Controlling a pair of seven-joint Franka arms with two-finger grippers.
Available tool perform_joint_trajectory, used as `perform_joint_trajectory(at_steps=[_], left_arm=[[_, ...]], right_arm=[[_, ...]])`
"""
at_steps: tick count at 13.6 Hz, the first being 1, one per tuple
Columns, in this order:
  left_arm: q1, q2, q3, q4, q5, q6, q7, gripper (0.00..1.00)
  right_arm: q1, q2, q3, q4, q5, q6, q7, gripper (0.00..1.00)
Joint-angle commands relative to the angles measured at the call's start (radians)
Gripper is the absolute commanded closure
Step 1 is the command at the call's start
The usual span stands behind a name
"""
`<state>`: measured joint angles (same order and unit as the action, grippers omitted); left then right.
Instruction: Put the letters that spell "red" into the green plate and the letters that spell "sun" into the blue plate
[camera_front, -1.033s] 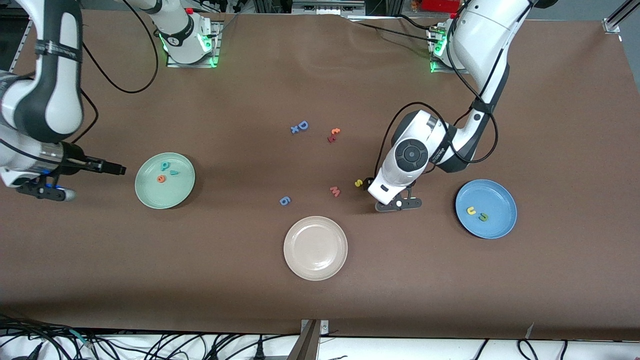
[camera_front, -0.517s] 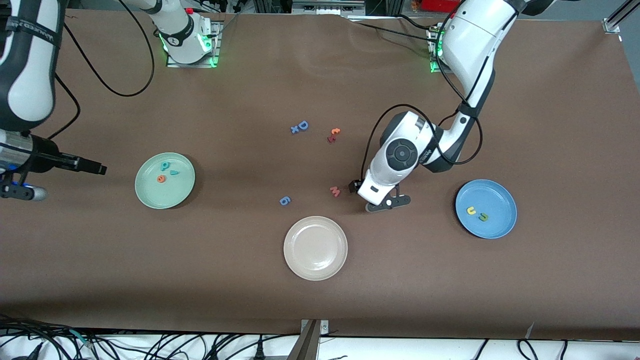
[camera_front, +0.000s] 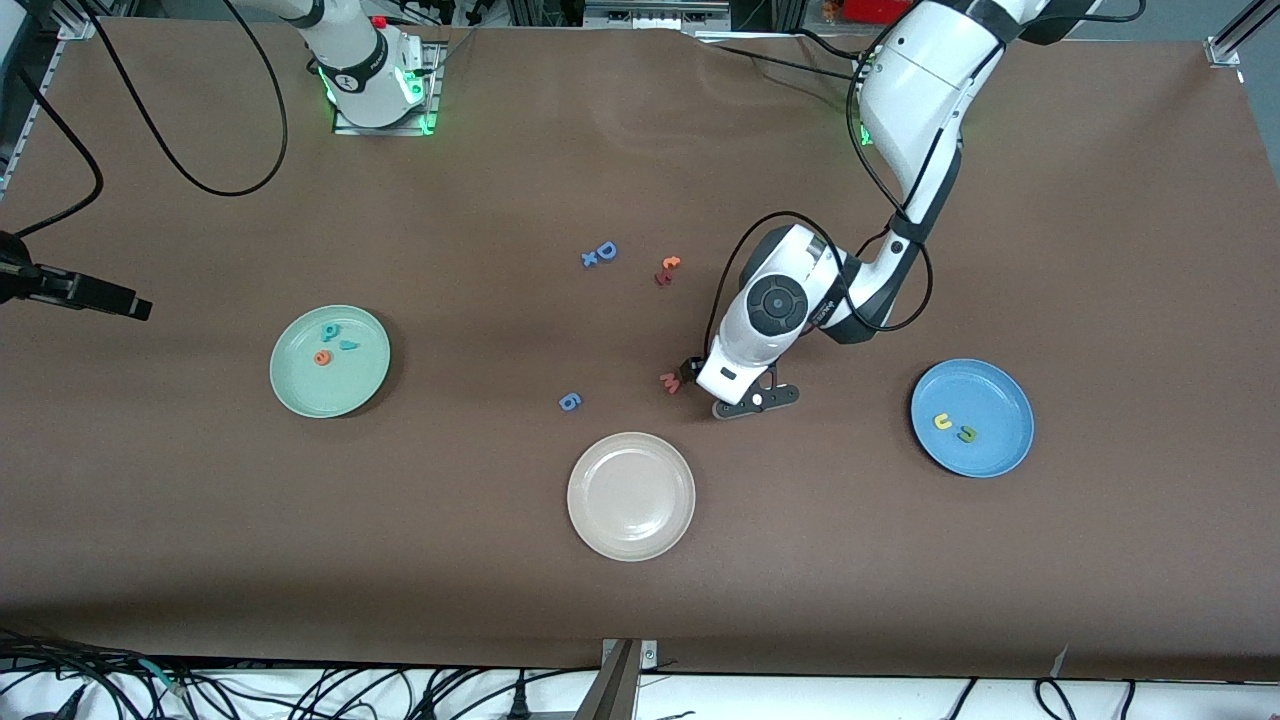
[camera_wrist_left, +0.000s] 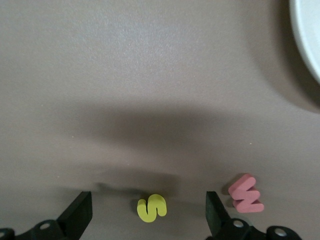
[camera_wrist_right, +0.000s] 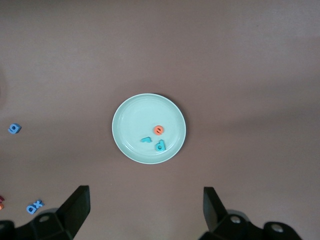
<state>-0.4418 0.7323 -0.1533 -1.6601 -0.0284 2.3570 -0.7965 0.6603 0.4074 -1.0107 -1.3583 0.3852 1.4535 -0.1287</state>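
The green plate (camera_front: 330, 361), round, pale mint and shallow, lies toward the right arm's end of the table and holds the teal d (camera_front: 329, 332), the thin teal r (camera_front: 348, 345) and the round orange e (camera_front: 322, 357), all lying flat. The blue plate (camera_front: 990, 395) of the same size lies toward the left arm's end, holding the yellow u (camera_front: 942, 422) and dark green n (camera_front: 966, 434) side by side. The yellow s (camera_wrist_left: 151, 208) lies flat on the table, outside the blue plate.

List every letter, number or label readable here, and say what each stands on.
"s", yellow: on the table, between the left end effector's open fingers.
"w", pink-red: table.
"D", "x", "6", blue: table.
"e", "d": green plate.
"u", "n": blue plate.
Arm markings: unreadable.
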Motion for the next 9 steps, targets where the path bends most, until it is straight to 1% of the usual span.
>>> perform_joint_trajectory(at_steps=[1, 2, 4, 6, 7, 9], left_arm=[[-0.018, 0.003, 0.011, 0.005, -0.013, 0.005, -0.004, 0.00], [-0.018, 0.004, 0.011, 0.000, -0.010, 0.008, -0.004, 0.00], [-0.017, -0.002, 0.011, -0.042, 0.028, 0.047, -0.004, 0.00], [-0.018, -0.002, 0.011, -0.058, 0.033, 0.067, -0.007, 0.02], [-0.028, -0.002, 0.011, -0.059, 0.033, 0.073, -0.010, 0.05], [-0.031, -0.002, 0.011, -0.061, 0.033, 0.073, -0.026, 0.10]], right_arm=[[0.010, 0.008, -0.020, 0.038, -0.003, -0.032, 0.000, 0.00], [0.010, 0.008, -0.020, 0.038, -0.003, -0.032, 0.000, 0.00], [0.001, 0.008, -0.014, 0.038, 0.001, -0.032, 0.004, 0.00], [-0.010, 0.010, 0.012, 0.045, -0.002, -0.032, 0.006, 0.00], [-0.040, 0.008, 0.042, 0.056, -0.002, -0.033, 0.009, 0.00], [-0.109, 0.001, 0.134, 0.087, -0.011, -0.038, 0.037, 0.00]])
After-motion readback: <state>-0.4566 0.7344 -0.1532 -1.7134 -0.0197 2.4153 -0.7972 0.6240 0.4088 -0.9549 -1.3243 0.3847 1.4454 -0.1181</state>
